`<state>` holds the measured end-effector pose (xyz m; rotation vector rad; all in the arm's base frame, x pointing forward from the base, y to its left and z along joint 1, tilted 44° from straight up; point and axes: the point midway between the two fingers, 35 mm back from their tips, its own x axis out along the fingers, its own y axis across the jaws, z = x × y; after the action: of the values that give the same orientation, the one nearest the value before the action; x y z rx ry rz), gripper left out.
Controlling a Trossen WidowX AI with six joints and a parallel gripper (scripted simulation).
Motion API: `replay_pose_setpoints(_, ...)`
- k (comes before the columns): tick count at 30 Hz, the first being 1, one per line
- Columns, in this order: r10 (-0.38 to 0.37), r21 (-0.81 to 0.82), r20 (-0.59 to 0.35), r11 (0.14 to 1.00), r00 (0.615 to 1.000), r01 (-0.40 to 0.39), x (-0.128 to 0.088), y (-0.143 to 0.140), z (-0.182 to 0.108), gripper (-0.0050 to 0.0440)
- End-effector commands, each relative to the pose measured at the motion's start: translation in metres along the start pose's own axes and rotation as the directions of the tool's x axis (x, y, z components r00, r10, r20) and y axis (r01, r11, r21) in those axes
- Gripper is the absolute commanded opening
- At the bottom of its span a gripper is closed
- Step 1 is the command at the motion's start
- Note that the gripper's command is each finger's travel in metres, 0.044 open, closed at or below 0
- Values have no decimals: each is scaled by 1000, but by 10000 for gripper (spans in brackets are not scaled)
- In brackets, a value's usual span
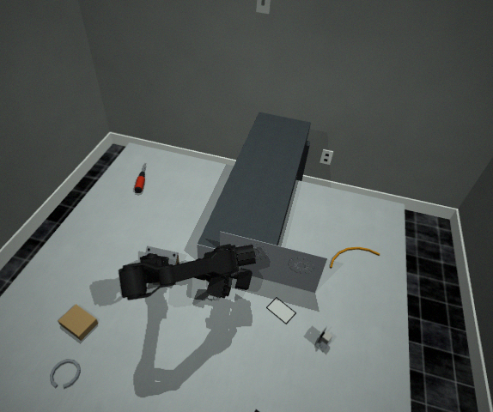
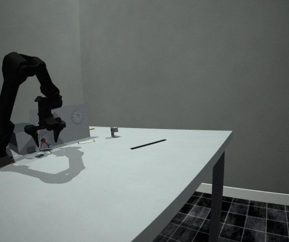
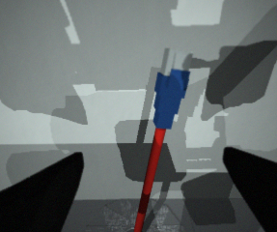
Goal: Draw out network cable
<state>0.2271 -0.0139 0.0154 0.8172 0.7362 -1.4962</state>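
Observation:
A red network cable (image 3: pixel 151 166) (image 2: pixel 44 142) comes out of a brush opening in the grey panel (image 1: pixel 282 271) (image 2: pixel 82 128) and ends in a blue plug (image 3: pixel 171 97) (image 2: pixel 49 145) low near the table. My gripper (image 1: pixel 222 290) (image 2: pixel 46 141) (image 3: pixel 152 156) points down in front of the panel. It is open, with one finger on each side of the cable just behind the plug, touching neither. No yellow band shows. The white rectangle (image 1: pixel 281 310) (image 2: pixel 86 141) lies on the table to the right. The network jack (image 1: pixel 325 337) (image 2: pixel 114 129) on its bracket stands beyond it.
A long dark cover (image 1: pixel 264 177) stands behind the panel. A second brush opening (image 1: pixel 301 264) (image 2: pixel 77 116) is to the panel's right. An orange cable piece (image 1: pixel 353 248), a red screwdriver (image 1: pixel 139 181), a cardboard box (image 1: pixel 77 322), a grey ring (image 1: pixel 64 373) and a black strip (image 2: pixel 148 143) lie about.

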Motion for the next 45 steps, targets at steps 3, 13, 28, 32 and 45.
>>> replay_pose_setpoints(3, 0, -1, 6, 1000, 1000, 0, 10, 0, 3, 440)
replay_pose_setpoints(13, -1, -1, 7, 1000, 1000, 1, 24, -1, 6, 440)
replay_pose_setpoints(28, 12, 9, -1, 1000, 1000, -11, 24, 2, 6, 200)
replay_pose_setpoints(32, 12, 9, -1, 1000, 1000, -11, 24, 2, 6, 152)
replay_pose_setpoints(45, 12, 9, -1, 1000, 1000, -11, 24, 2, 6, 37)
